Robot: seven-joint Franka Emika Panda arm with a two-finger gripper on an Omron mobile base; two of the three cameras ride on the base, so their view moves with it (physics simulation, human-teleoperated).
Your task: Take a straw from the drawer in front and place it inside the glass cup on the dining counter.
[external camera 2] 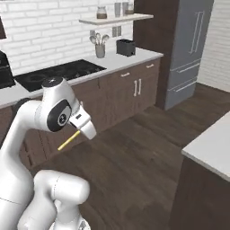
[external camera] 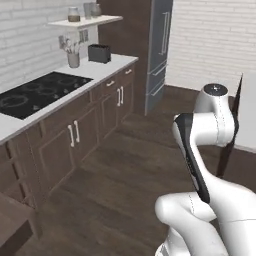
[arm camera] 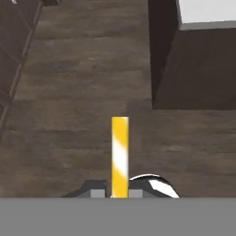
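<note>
Straw (arm camera: 120, 156) yellow, white-striped, straight, clamped between jaws.

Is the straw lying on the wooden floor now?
No, the straw is held between the gripper's fingertips, sticking out above the floor.

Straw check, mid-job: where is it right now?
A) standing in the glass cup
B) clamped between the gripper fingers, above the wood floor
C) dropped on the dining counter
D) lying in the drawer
B: in the hand view the straw rises from between the tips of the gripper, with the wood floor behind it.
</note>
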